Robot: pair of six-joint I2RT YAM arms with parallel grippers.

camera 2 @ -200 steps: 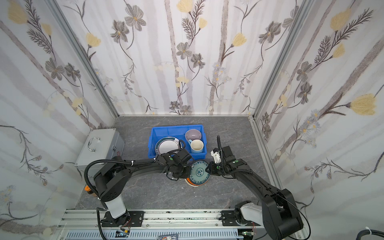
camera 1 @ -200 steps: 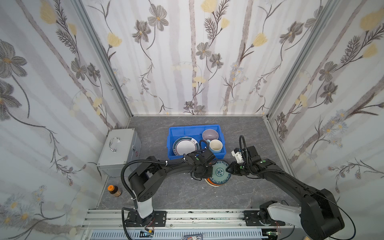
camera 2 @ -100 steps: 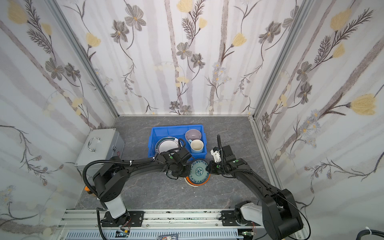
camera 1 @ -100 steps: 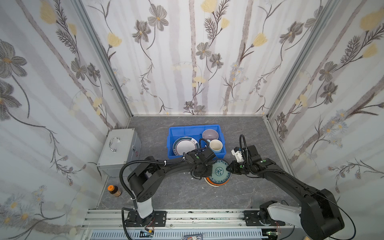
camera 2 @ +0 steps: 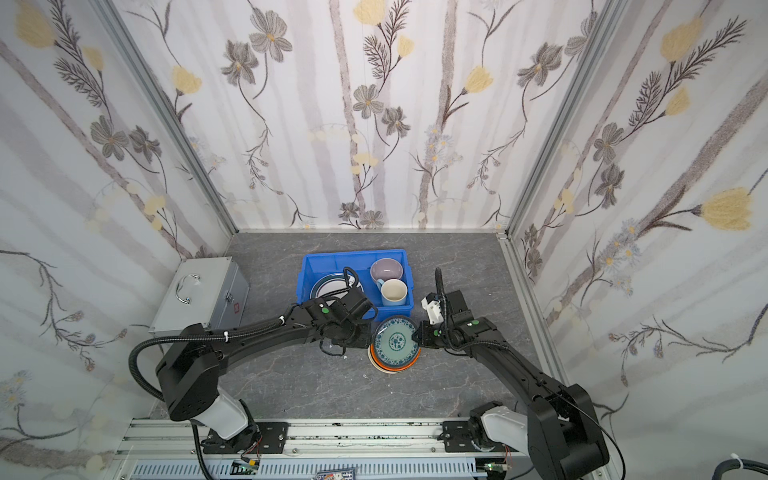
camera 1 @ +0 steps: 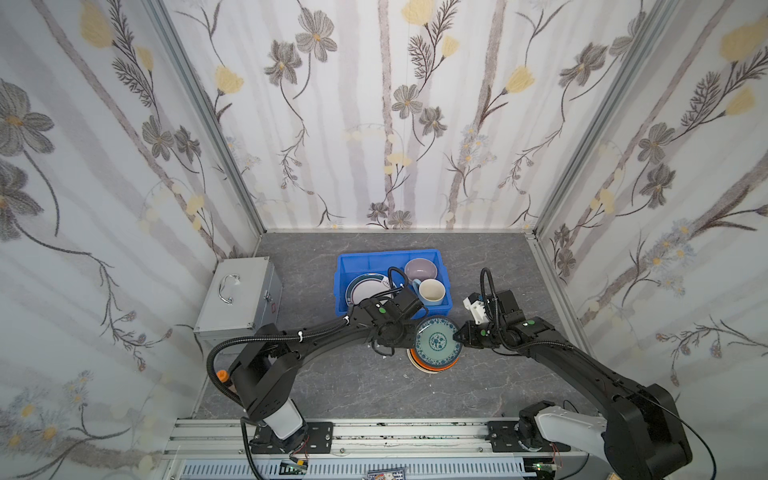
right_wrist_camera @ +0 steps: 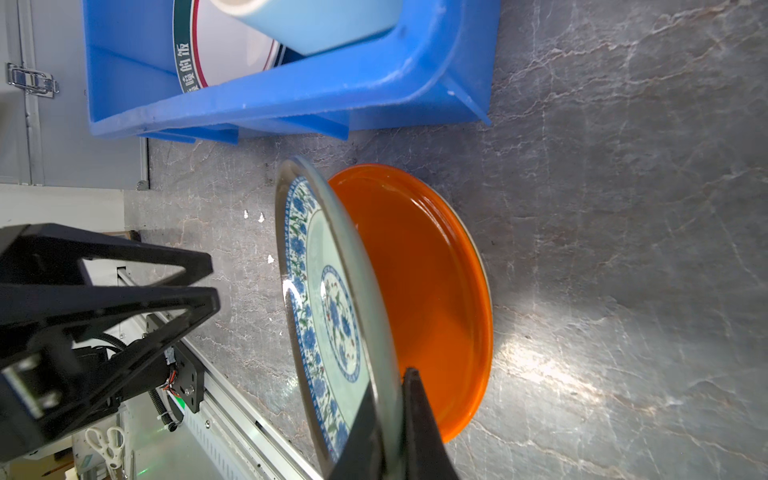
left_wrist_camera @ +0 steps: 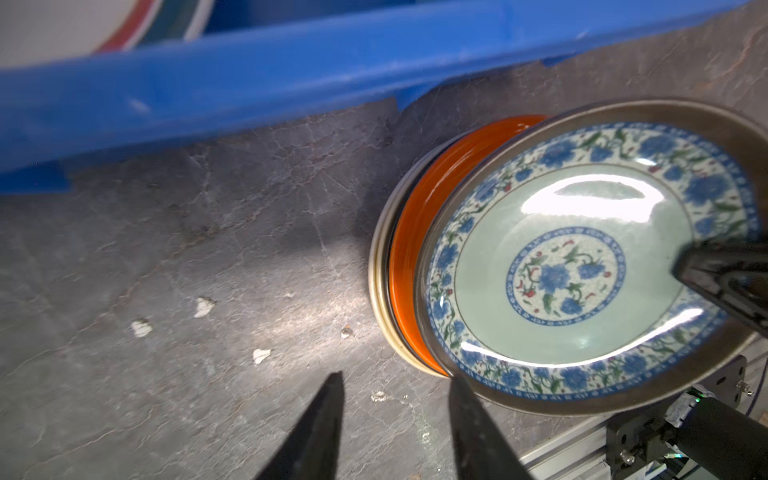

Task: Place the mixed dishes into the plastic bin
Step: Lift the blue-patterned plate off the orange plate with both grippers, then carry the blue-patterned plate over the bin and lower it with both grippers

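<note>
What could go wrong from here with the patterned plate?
1. The right end effector pinches only the rim of the tilted teal-patterned plate; the left end effector is open beside it. The plate may pivot or slip onto the orange plate below.
2. The plastic bin already holds a white plate, mug and bowl; the plate could catch the near wall or strike the mug.
</note>
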